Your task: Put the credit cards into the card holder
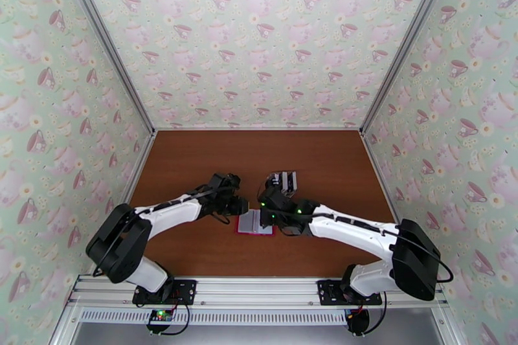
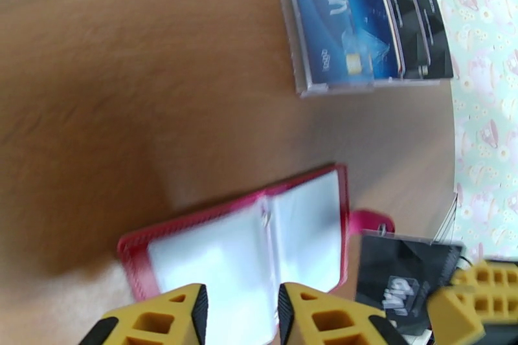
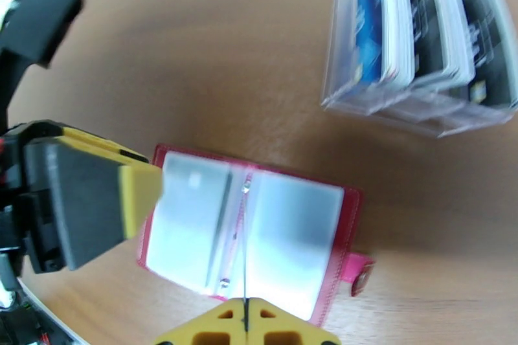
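The red card holder (image 1: 254, 224) lies open on the brown table, its pale pockets facing up (image 2: 246, 255) (image 3: 285, 236). My right gripper (image 2: 453, 294) is shut on a black credit card (image 2: 401, 278) marked VIP, held just off the holder's snap-tab side. In the right wrist view the shut right gripper (image 3: 246, 325) hovers over the holder's near edge. My left gripper (image 2: 239, 317) is open above the holder's other side with nothing between its fingers. More credit cards, blue (image 2: 346, 16) and black, stand in a clear rack (image 1: 285, 180).
The clear plastic rack (image 3: 414, 48) stands just behind the holder, toward the back of the table. In the top view both grippers, left (image 1: 243, 205) and right (image 1: 265, 212), nearly meet over the holder. Patterned walls (image 1: 259, 35) close in the table on three sides.
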